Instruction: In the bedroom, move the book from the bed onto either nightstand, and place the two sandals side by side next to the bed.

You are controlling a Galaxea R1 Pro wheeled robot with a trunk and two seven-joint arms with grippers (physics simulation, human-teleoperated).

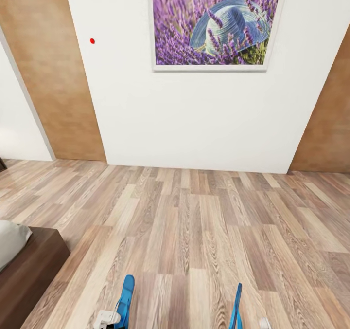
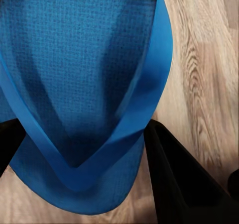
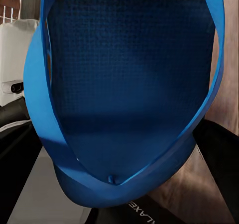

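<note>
Head view: you're facing a white wall w/ a lavender picture (image 1: 215, 22); bed (image 1: 29, 265) corner sits low at your left. Both sandals ride low in front of you, left sandal (image 1: 125, 301) and right sandal (image 1: 236, 305), lifted off the wood floor (image 1: 194, 222), prob. so you can carry both to the bedside at once. No book in sight.

Left wrist: left gripper (image 2: 79, 149) has its dark fingers (image 2: 174, 174) either side of the sandal's toe, pinching it.

Right wrist: right gripper (image 3: 117, 184) likewise clamps its sandal at the toe end.
</note>
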